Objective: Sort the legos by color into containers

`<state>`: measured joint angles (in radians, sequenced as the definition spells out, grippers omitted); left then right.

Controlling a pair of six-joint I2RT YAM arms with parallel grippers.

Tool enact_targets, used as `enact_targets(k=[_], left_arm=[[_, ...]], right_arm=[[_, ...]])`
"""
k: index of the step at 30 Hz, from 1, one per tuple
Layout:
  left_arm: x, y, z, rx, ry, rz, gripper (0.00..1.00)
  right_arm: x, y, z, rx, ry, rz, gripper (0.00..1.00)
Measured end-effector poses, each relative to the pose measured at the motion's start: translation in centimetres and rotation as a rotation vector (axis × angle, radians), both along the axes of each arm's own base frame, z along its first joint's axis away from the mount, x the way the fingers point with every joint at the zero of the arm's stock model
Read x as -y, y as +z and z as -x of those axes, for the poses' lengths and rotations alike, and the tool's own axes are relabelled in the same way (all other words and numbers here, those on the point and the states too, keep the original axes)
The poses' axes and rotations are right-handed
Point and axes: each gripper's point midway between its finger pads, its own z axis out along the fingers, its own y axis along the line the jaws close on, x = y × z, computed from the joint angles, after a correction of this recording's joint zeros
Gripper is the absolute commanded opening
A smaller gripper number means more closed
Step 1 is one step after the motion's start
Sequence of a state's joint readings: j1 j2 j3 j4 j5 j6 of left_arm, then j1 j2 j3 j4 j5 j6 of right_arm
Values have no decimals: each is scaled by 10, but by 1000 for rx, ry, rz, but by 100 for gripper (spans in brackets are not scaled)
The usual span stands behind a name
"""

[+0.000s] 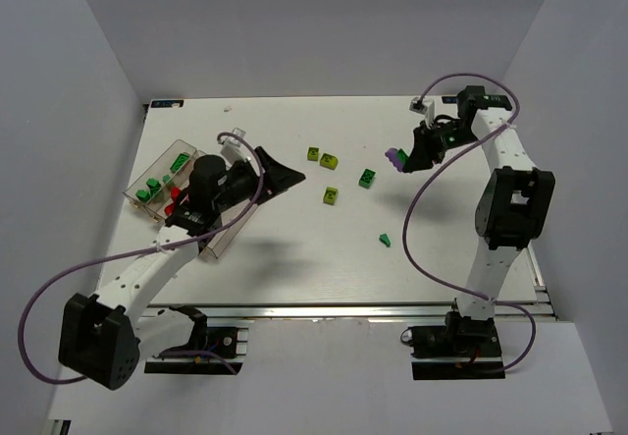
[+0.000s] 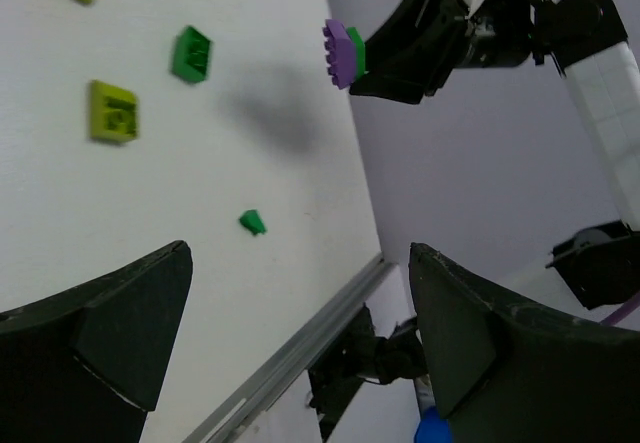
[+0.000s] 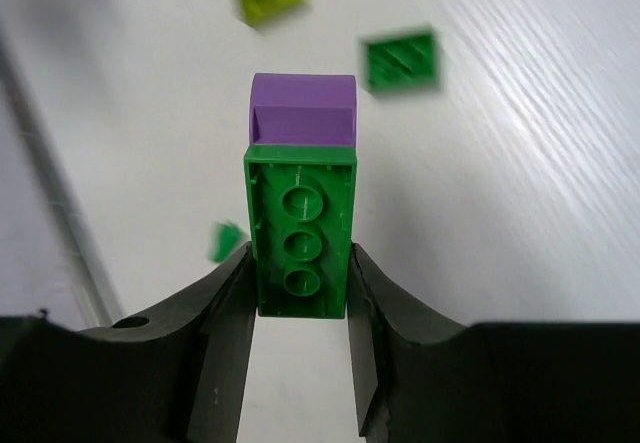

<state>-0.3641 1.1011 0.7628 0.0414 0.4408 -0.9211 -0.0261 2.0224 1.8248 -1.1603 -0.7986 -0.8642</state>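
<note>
My right gripper (image 3: 300, 288) is shut on a green lego (image 3: 300, 233) with a purple lego (image 3: 303, 111) stuck to its far end, held above the table at the back right (image 1: 395, 159). The left wrist view shows that same purple piece (image 2: 338, 53) in the air. My left gripper (image 1: 280, 175) stands open and empty just right of the clear divided container (image 1: 218, 244), its fingers (image 2: 120, 333) wide apart. In the container lie green legos (image 1: 152, 188) and red ones (image 1: 175, 197). Loose on the table are yellow-green legos (image 1: 329, 161), (image 1: 331, 194), a green one (image 1: 367, 177) and a tiny green piece (image 1: 385, 240).
Another yellow-green lego (image 1: 313, 154) lies near the back middle. White walls close in the table on three sides. A metal rail (image 1: 343, 309) runs along the near edge. My left arm (image 1: 157, 268) lies over part of the container.
</note>
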Motion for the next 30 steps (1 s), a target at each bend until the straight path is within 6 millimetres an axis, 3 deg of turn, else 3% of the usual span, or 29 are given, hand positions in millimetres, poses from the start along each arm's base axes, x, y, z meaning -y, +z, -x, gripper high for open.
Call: enact_targets(k=[4,9,12,15,18,24,30], left_arm=[[34,16,-1,65,-86,57,98],[54,43,-4,152,-132,103,98],[63,60,1,207,-157,129,98],[73,72,8,249,-183,153,98],[80,77,13,271,-197,167,98],[88,79,6,288,-180,168,98],[91,87,-7,324,-154,143,98]], right_arm=[[-54,57,34,-3,88,-201,0],[-118,115,80,-34,226,-400,0],[-133,142,86,-70,234,-497,0],[-144,165,76,-92,234,-581,0],[-152,175,74,-135,237,-629,0],[-170,174,95,-286,271,-680,0],[-168,182,107,-319,296,-688,0]])
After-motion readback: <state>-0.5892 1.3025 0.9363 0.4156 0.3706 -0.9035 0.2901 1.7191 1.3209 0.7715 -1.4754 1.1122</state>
